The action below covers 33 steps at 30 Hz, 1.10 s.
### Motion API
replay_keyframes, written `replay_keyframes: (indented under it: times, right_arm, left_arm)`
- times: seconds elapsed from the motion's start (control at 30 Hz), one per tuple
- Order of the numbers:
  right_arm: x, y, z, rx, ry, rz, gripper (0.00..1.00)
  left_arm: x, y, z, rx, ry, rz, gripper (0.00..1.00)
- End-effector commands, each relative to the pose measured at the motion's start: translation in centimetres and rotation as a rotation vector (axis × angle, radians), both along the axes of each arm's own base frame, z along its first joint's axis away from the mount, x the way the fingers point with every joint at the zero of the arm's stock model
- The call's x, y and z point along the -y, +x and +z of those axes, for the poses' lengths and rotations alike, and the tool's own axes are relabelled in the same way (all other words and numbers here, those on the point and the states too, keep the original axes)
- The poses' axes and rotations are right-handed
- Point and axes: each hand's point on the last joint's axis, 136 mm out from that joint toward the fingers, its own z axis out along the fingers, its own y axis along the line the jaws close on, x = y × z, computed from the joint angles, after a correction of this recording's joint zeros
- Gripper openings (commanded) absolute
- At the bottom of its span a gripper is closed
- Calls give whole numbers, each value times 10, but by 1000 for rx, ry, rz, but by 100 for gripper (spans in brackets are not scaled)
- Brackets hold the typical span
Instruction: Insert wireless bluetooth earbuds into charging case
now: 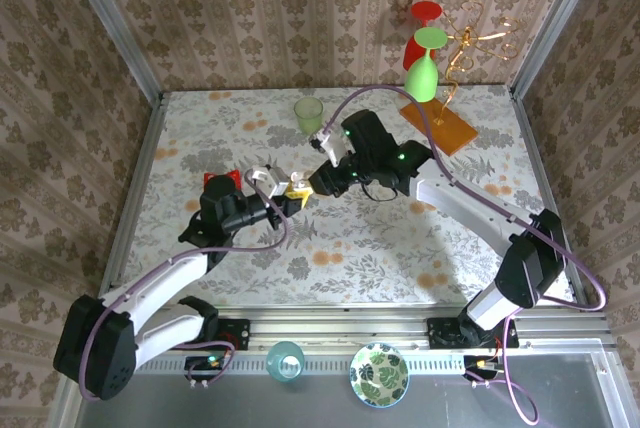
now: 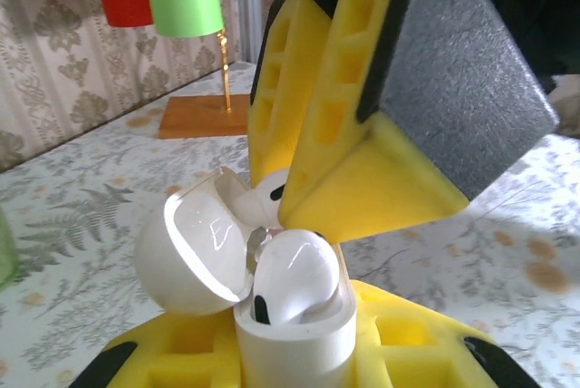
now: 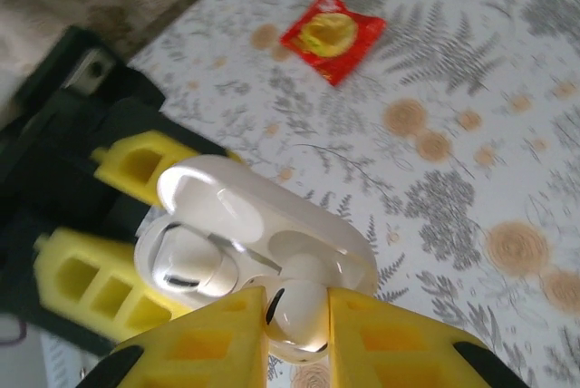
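Over table (image 1: pixel 400 248) centre, we hold the charging case (image 2: pixel 294 338), lid (image 2: pixel 186 261) open, in the left gripper (image 1: pixel 283 200), jaws clamped on its body. One earbud (image 2: pixel 294 270) sits seated inside. Right gripper (image 1: pixel 320 180) jaws pinch the 2nd earbud (image 3: pixel 294 311) at the case opening.

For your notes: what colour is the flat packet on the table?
Red packet with yellow centre; right wrist view shows it best.

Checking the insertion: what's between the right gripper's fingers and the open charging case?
An earbud, pinched in the right gripper, its end at the opening of the charging case. The right wrist view shows it.
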Motion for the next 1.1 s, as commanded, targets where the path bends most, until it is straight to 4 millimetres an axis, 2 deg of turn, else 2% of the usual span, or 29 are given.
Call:
replay_keyframes:
  times: [0.0,0.33,0.5,0.63,0.77,0.9,0.93,1.0,1.07]
  right_arm:
    - [-6,-25,22,116,73,234,20]
    - [-3,-53,28,155,77,418,20]
    - [-1,-53,29,193,58,438,25]
    - [-2,-42,38,232,60,379,36]
    - [0,-27,58,306,97,268,44]
    - [7,-24,77,347,144,184,50]
    - [11,-25,87,366,164,155,52]
    - [19,-21,94,381,183,75,56]
    - [30,-8,98,367,201,-59,59]
  left_arm:
    - [0,-26,42,35,-123,-123,0]
    - [8,-33,52,20,-147,-211,0]
    - [10,-33,52,19,-149,-229,0]
    - [10,-32,49,25,-144,-225,0]
    - [10,-30,44,22,-134,-214,0]
    - [10,-28,42,25,-130,-207,0]
    - [10,-28,42,30,-128,-206,0]
    - [10,-27,42,46,-125,-203,0]
    - [10,-28,43,71,-123,-206,0]
